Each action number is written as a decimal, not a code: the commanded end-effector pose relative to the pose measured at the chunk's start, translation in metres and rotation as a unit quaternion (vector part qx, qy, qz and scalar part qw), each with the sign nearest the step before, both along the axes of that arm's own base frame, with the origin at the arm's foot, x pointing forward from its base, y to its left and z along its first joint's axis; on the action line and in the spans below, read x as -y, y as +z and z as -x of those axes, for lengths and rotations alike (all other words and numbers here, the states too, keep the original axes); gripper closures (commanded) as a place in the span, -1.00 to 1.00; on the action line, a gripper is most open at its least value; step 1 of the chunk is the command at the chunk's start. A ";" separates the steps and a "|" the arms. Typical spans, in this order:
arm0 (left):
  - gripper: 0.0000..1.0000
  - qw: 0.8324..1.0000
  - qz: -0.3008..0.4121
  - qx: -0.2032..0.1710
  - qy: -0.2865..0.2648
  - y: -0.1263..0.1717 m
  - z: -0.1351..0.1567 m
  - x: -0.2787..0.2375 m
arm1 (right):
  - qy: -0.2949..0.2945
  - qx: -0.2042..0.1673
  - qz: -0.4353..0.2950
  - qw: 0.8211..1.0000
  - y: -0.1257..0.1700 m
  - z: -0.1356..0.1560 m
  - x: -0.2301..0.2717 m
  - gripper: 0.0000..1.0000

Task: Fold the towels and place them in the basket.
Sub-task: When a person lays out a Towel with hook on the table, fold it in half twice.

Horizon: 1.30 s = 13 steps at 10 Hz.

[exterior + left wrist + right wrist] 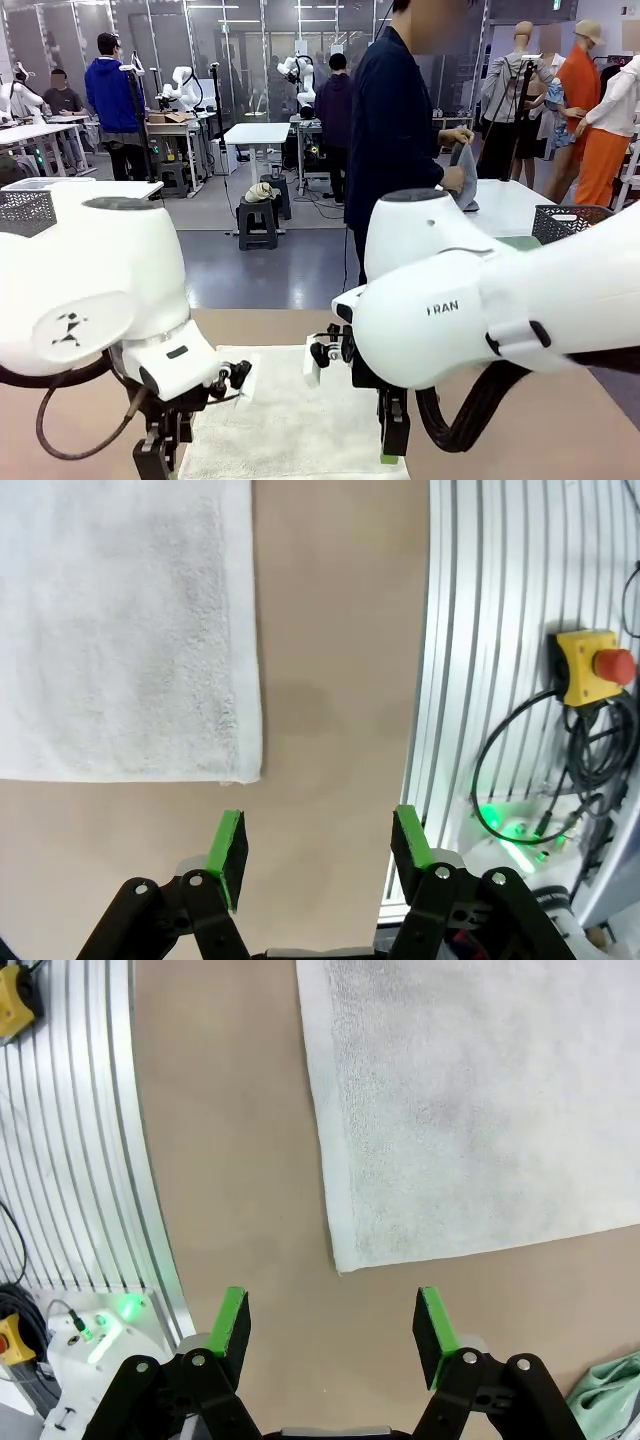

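One mint towel [612, 1394] corner: right wrist view, bottom-right.

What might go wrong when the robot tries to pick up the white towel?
1. The white towel lies flat on the table, so the pads might scrape the tabletop or slip off the thin hem.
2. The open left gripper and right gripper hang just off its near corners, so they may close on nothing.
3. The mint green towel lies close to the right gripper and might get snagged.
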State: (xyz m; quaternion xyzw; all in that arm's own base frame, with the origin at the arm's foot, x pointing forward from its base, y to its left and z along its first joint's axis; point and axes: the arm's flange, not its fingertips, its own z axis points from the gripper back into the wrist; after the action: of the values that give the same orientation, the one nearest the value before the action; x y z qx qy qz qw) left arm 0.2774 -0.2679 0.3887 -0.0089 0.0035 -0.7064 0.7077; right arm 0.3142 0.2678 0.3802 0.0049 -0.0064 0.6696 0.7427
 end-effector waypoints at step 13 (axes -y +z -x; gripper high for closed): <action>-0.48 0.999 -0.006 0.028 0.016 -0.085 0.006 -0.003 | 0.013 0.004 0.012 1.000 -0.075 -0.004 0.012 -0.65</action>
State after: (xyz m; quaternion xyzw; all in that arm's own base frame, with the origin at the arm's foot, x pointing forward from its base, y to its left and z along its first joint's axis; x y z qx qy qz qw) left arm 0.2897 -0.2837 0.3195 0.0123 0.0045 -0.7041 0.7099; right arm 0.3194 0.2626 0.3132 0.0024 0.0055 0.6699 0.7424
